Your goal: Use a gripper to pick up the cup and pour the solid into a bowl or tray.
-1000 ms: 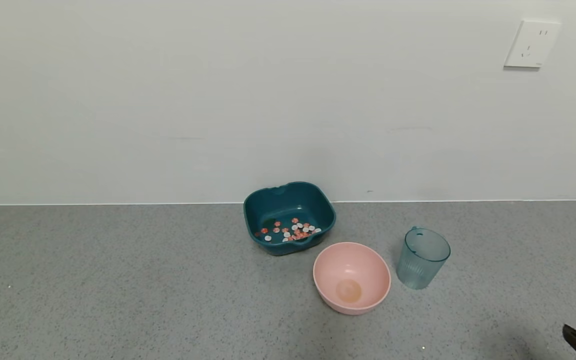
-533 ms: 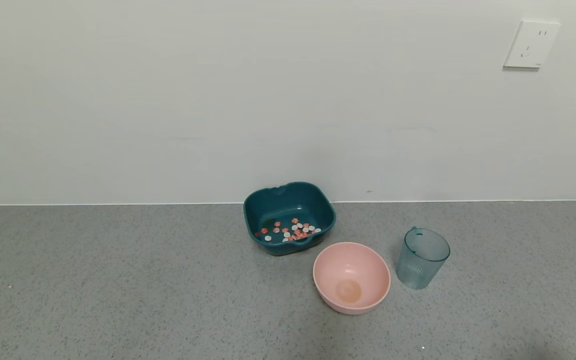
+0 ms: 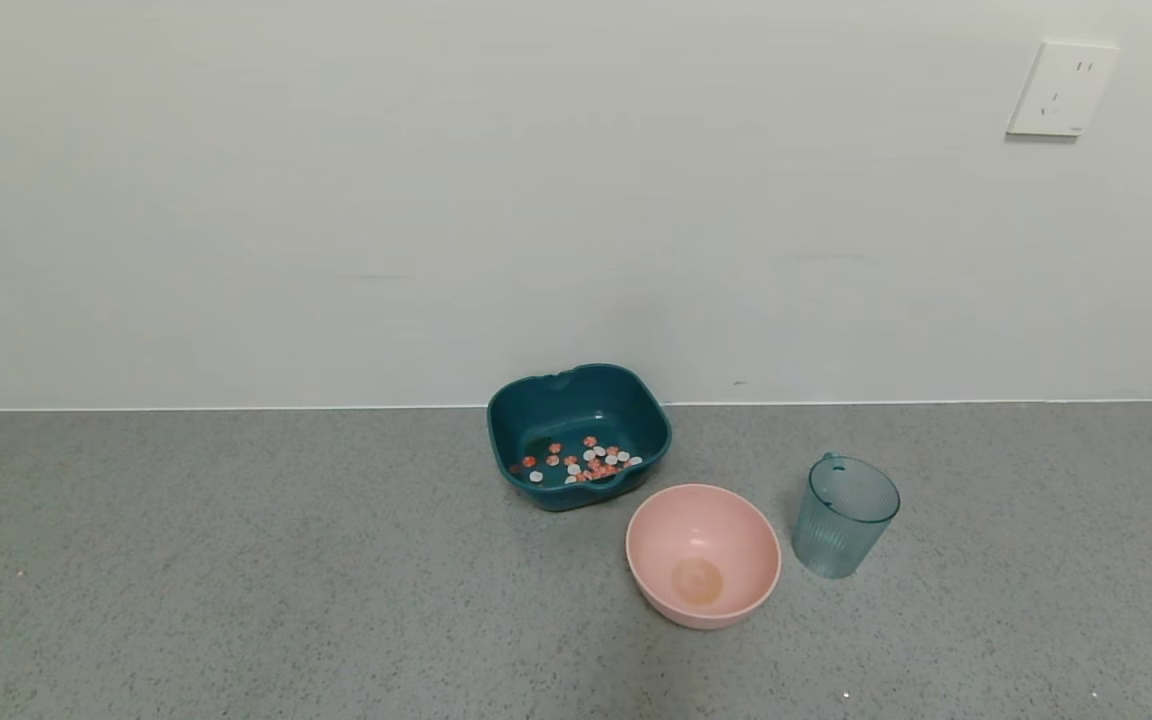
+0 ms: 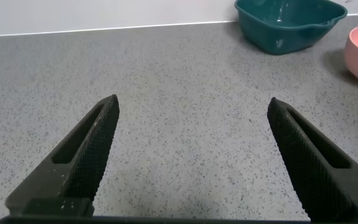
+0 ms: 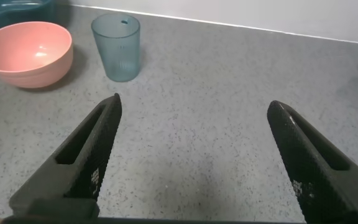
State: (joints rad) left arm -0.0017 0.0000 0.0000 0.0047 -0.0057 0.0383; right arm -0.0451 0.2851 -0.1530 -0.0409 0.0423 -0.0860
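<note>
The blue-green ribbed cup [image 3: 844,517] stands upright on the grey counter, right of the pink bowl; it also shows in the right wrist view [image 5: 116,47]. It looks empty. The orange-red and white solid pieces [image 3: 581,461] lie inside the dark teal basin [image 3: 636,415] near the wall; the basin also shows in the left wrist view [image 4: 288,28]. Neither gripper shows in the head view. My left gripper [image 4: 193,106] is open and empty over bare counter. My right gripper [image 5: 193,102] is open and empty, well short of the cup.
A round pink bowl [image 3: 703,555] sits between basin and cup, also in the right wrist view [image 5: 25,53]. A white wall with a socket [image 3: 1061,88] backs the counter [image 3: 236,560].
The dark tip of my right arm at the head view's lower right corner has withdrawn out of the picture. Cup, bowl and basin have not moved.
</note>
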